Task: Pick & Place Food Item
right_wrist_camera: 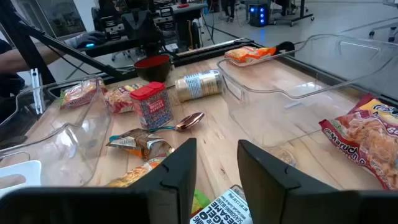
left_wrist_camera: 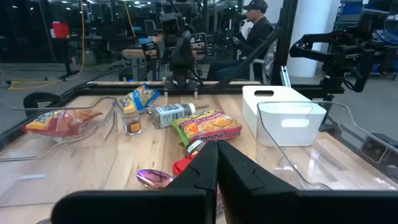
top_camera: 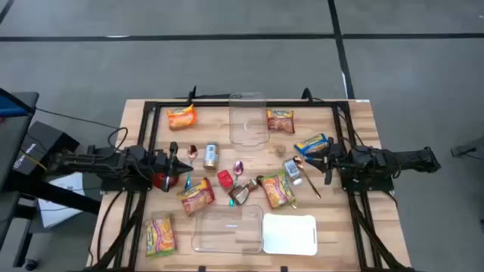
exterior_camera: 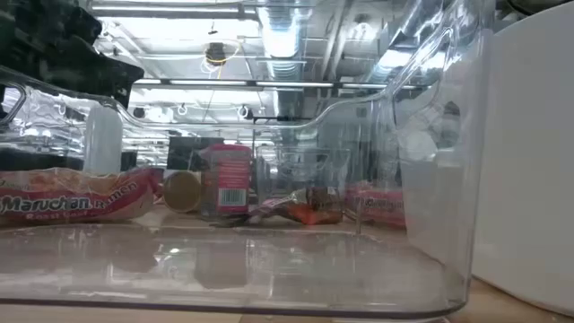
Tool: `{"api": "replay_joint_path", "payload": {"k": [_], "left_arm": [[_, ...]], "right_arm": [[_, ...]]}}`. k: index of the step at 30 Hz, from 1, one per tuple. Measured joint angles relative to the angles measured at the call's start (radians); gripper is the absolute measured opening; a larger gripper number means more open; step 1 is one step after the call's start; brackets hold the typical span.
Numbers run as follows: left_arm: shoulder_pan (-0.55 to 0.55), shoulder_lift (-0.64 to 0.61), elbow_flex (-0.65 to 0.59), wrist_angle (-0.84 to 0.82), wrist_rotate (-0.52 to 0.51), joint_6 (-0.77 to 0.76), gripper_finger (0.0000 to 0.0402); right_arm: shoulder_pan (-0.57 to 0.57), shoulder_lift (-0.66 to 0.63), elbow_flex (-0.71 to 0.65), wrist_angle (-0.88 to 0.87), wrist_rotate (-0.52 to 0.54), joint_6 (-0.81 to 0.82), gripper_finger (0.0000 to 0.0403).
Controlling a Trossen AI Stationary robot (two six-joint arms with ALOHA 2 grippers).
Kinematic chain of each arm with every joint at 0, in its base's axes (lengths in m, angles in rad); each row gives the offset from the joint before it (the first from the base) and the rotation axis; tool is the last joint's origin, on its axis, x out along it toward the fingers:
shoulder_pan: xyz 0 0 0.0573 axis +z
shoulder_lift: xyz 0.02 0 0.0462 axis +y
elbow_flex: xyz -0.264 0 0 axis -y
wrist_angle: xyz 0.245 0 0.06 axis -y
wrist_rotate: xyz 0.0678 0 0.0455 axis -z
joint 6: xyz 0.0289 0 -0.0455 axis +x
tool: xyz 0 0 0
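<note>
Wooden table [top_camera: 136, 113] carries scattered food packets, and the right gripper [top_camera: 327, 160], half open and empty near the right edge, is held still and level above the table, while the left gripper [top_camera: 180, 164] waits closed near the left edge.

Wooden table [top_camera: 344, 227] with black frame rails — two clear bins [top_camera: 249, 121] [top_camera: 227, 230] and a white bin [top_camera: 290, 234] sit on it. Noodle packets [top_camera: 181, 117] [top_camera: 280, 121] [top_camera: 160, 234] at the edges. Centre clutter — red-capped jar [top_camera: 224, 179], can [top_camera: 210, 156], spoon [top_camera: 238, 168], wrapper [top_camera: 240, 194].
</note>
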Motion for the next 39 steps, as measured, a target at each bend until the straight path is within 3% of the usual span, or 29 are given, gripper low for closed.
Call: {"api": "replay_joint_path", "payload": {"k": [39], "left_arm": [[0.0, 0.0, 0.0, 0.011, 0.0, 0.029, 0.0]], "right_arm": [[0.0, 0.0, 0.0, 0.0, 0.0, 0.0, 0.0111]]}}
